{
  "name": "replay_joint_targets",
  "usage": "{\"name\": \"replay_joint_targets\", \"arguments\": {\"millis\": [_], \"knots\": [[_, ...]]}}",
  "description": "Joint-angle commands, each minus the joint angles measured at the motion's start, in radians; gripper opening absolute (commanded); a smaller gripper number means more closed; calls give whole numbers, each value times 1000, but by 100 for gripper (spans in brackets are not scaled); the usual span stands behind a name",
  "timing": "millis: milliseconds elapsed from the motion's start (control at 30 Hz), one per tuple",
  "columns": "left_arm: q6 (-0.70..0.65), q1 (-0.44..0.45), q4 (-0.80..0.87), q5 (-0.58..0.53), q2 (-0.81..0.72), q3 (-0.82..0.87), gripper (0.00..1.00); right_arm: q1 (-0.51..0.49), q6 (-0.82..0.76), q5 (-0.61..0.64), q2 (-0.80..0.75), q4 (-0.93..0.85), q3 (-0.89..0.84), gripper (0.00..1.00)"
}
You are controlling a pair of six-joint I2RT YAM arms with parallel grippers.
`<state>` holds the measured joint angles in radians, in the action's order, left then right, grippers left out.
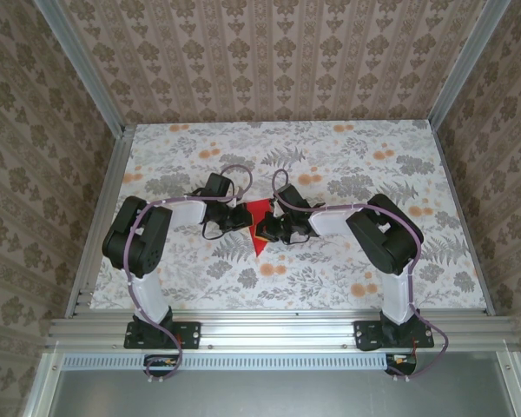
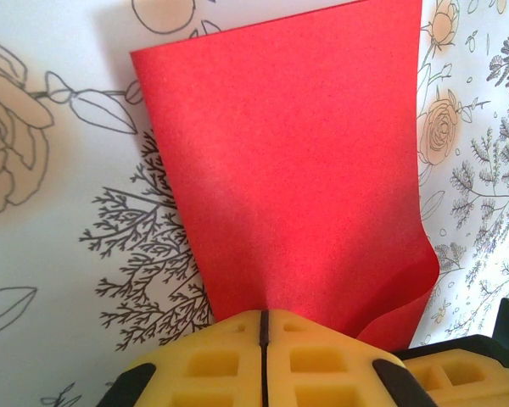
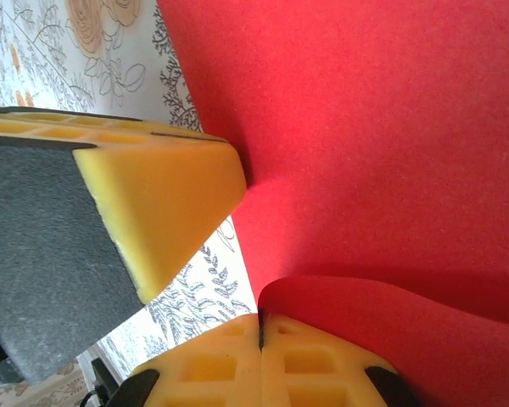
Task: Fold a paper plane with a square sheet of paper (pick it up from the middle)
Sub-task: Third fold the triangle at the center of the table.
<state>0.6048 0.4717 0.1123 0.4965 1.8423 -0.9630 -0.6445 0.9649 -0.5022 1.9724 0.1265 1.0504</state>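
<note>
Curling at one corner, the bright red square sheet of paper (image 2: 297, 170) is at the middle of the desk (image 1: 313, 278); left jaws and right jaws each clamp its edge.

Floral tabletop (image 1: 330, 278), patterned walls (image 1: 269, 52)

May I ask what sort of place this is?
Most likely a robot test cell: aluminium frame, patterned wall panels on three sides, and a left arm and right arm bolted beside a floral table.
</note>
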Motion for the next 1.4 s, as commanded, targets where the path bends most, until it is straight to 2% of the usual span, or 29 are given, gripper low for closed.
{"name": "replay_joint_targets", "arguments": {"millis": [0,633,1067,1167,1367], "knots": [[-31,11,76,-55,46,7,8,-6,1,-1,27,15,14,4],[-34,14,76,-53,49,6,8,-4,3,-17,58,31,30,6],[-36,14,78,-53,45,6,8,-3,-15,16,69,-10,33,6],[-32,13,88,-53,33,1,8,-2,-26,25,71,-36,33,10],[9,3,99,-75,-54,-13,11,-3,-32,33,76,-53,21,30]]}}
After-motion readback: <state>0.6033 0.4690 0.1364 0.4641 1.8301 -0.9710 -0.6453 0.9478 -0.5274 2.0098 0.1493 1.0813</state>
